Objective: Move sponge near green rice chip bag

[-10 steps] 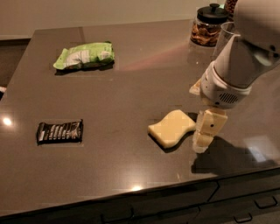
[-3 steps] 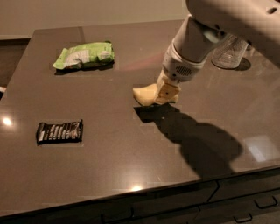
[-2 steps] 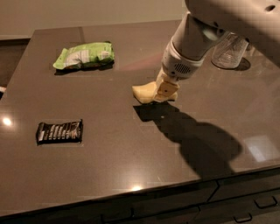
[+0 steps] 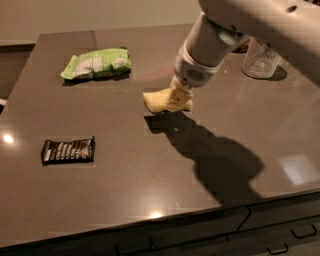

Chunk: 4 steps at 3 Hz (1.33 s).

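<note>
**Gripper**: cream, blocky fingers at the end of a white arm that comes down from the upper right. It sits over the middle of the tabletop, a little toward the far side. The fingers are clamped on the sponge, right of its centre.

**Sponge**: pale yellow, soft, with a wavy outline. It is held just above the surface, and its shadow falls on the table below and toward the viewer. The long axis runs roughly left to right in the view. The free end points left and the right end sticks out past the fingers.

**Green rice chip bag**: lime-green and white, puffy, lying flat on the far left part of the table. Its long axis also runs left to right, with the right end slightly farther back. It is apart from the sponge, up and to the left, with bare table between them.

**Black wrapper**: flat and ridged, lying near the left front, well apart from the sponge and the bag.

**Clear cup**: upright at the far right, partly behind the arm.

**Table**: dark grey-brown and glossy, with spots of light reflected along the front and left. The arm's large shadow spreads toward the front right.

**Drawers**: dark fronts with bar handles, below the front edge at the right.

**Wall**: pale, behind the table's far edge.
</note>
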Tool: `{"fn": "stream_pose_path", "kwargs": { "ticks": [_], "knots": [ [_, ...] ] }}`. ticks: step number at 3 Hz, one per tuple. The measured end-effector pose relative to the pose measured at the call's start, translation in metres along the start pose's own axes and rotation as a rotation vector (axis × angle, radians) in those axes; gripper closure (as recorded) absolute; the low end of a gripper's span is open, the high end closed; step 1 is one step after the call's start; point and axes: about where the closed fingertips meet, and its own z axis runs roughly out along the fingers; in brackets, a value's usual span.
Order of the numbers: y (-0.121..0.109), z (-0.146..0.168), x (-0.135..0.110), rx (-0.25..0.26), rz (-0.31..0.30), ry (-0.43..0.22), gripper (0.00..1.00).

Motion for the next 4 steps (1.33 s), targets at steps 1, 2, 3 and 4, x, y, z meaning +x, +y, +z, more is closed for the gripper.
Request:
{"fn": "stream_pose_path", "kwargs": {
  "ticks": [1, 2, 3, 4],
  "knots": [
    [-0.022, 0.012, -0.035, 0.06, 0.017, -0.035, 1.0],
    [-0.047, 0.027, -0.064, 0.092, 0.016, -0.077, 1.0],
    [-0.07, 0.045, -0.089, 0.091, -0.007, -0.109, 1.0],
    [-0.095, 0.073, -0.116, 0.052, -0.075, -0.116, 0.75]
  ]
}}
